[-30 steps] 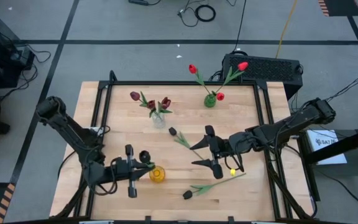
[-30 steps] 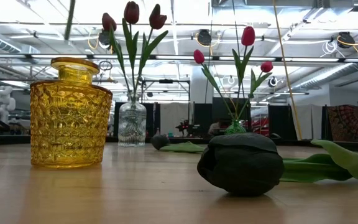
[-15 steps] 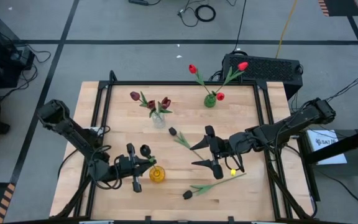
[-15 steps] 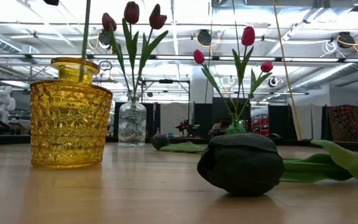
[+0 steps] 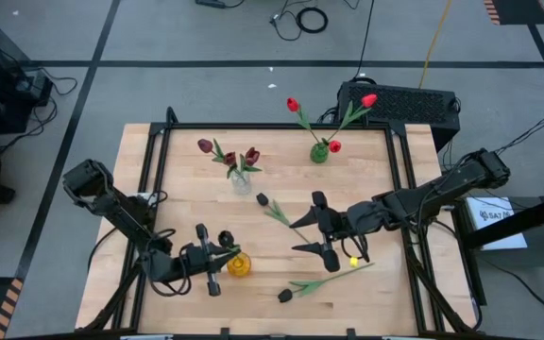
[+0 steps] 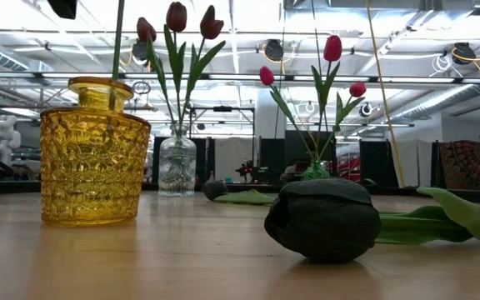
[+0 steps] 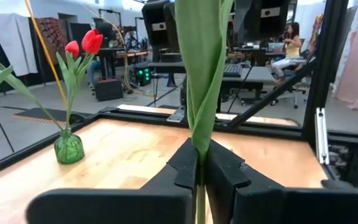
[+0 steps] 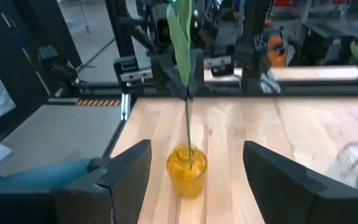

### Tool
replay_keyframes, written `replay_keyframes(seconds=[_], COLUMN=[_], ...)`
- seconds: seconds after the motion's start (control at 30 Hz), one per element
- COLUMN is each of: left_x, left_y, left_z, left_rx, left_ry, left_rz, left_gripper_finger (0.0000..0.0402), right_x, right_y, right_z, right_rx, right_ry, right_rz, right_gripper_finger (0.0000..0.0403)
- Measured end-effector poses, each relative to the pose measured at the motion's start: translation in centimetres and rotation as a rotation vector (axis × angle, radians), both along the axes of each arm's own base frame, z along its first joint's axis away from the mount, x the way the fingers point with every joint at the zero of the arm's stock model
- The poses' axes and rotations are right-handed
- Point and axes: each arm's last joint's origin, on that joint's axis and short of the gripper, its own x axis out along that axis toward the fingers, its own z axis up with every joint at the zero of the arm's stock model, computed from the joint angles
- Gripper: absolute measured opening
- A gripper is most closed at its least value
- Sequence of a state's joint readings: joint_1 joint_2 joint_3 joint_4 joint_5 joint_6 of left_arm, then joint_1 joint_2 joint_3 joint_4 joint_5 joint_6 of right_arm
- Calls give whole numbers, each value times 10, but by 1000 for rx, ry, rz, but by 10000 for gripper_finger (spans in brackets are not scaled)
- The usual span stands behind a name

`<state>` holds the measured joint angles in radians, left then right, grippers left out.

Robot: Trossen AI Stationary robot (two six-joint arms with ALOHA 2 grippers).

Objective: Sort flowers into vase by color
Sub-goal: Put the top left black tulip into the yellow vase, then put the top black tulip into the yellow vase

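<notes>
Left gripper (image 7: 199, 177) clamped on near-black tulip (image 5: 225, 239), stem upright, tip inside yellow vase (image 5: 239, 265) at table's 7 o'clock. Right gripper (image 5: 321, 227) spread wide, mid-table.

Light wood table (image 5: 187, 203) in a black frame, clear vase (image 5: 241, 181) at 11 o'clock, green vase (image 5: 319, 153) at 1 o'clock, yellow vase (image 5: 239, 265) at 7 o'clock, one dark tulip (image 5: 274, 210) lying near centre, another tulip (image 5: 315, 283) lying at 6 o'clock
</notes>
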<state>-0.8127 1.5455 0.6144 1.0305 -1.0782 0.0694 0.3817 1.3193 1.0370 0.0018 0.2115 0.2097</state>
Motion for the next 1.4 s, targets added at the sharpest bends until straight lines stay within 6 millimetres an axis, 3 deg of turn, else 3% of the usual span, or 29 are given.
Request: replay_keyframes(seconds=[0.33,0.47,0.6,0.73,0.97,1.4], left_x=[-5,-24,-52,-75,-99,-99], left_y=[-1,-2,5,17,37,46], left_z=[-6,3,18,28,28,32], left_rx=[91,142,68,-31,-105,-50], left_ry=[92,155,191,222,344,334], left_rz=[15,-37,-99,-133,-208,-163], left_gripper_finger=[142,204,245,255,256,256], right_x=[-6,-8,-7,0,14,54], right_y=[-2,-3,-3,-2,-10,-36], right_z=[-17,-23,-33,-43,-68,-161], right_rx=[8,0,-27,-45,-97,-199], right_ry=[183,250,315,350,450,714], right_rz=[-30,-40,-44,-51,-119,-314], right_gripper_finger=[247,247,247,247,247,247])
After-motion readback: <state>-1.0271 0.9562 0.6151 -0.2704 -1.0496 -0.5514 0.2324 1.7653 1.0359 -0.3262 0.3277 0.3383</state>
